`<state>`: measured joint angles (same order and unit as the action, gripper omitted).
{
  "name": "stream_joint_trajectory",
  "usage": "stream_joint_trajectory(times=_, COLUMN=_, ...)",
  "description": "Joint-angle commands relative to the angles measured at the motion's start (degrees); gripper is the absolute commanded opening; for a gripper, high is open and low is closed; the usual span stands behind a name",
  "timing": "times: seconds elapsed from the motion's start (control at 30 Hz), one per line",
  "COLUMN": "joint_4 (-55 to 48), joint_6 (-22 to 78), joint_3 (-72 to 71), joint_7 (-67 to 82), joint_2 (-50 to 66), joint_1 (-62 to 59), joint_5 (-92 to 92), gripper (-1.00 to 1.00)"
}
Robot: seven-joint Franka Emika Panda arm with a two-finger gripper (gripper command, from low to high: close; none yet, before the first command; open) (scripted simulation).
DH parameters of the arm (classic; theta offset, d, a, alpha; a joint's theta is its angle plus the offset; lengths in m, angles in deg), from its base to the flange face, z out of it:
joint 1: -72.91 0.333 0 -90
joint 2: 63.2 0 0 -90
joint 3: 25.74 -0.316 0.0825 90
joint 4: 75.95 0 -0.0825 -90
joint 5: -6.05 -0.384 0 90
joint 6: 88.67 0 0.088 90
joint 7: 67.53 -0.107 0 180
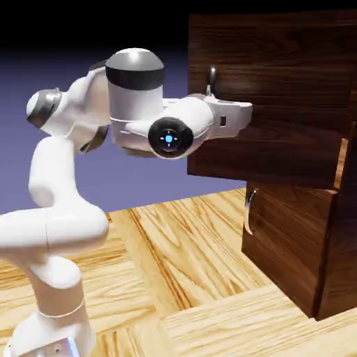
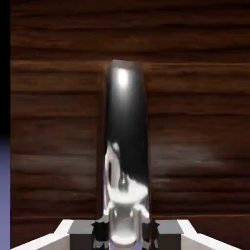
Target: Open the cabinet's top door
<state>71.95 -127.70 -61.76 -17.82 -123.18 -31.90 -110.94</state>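
The cabinet [image 1: 328,265] stands at the exterior view's right, dark brown wood grain. Its top door [image 1: 279,63] stands out to the left, well proud of the lower panel [image 1: 293,244]. The door's curved silver handle [image 1: 211,78] rises just above my white hand. My gripper [image 1: 209,95] is shut on the handle's lower part. In the hand view the silver handle [image 2: 127,141] runs up the middle, large, clamped between the two grey fingertips [image 2: 100,229], with my gripper [image 2: 126,232] at the bottom edge and the top door [image 2: 195,122] filling the picture behind.
The lower panel has its own silver handle [image 1: 249,209], below and right of my hand. The light wooden table [image 1: 188,279] spreads under the arm. My arm's base [image 1: 49,335] stands at the lower left.
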Motion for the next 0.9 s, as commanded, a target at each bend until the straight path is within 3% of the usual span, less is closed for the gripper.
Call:
stream_joint_trajectory(times=0.0, joint_4=-1.5, joint_6=2.2, joint_3=-0.6, joint_7=1.7, joint_2=2.1, joint_1=-1.8, joint_5=1.7, gripper=-1.00)
stream_joint_trajectory(times=0.33, joint_4=-21.0, joint_6=16.4, joint_3=-13.5, joint_7=18.8, joint_2=22.0, joint_1=-20.8, joint_5=20.6, gripper=-1.00)
stream_joint_trajectory(times=0.6, joint_4=-35.7, joint_6=16.0, joint_3=-29.7, joint_7=25.3, joint_2=36.7, joint_1=-33.3, joint_5=33.5, gripper=-1.00)
stream_joint_trajectory(times=0.87, joint_4=-43.2, joint_6=14.7, joint_3=-46.2, joint_7=25.7, joint_2=43.8, joint_1=-46.7, joint_5=38.8, gripper=-1.00)
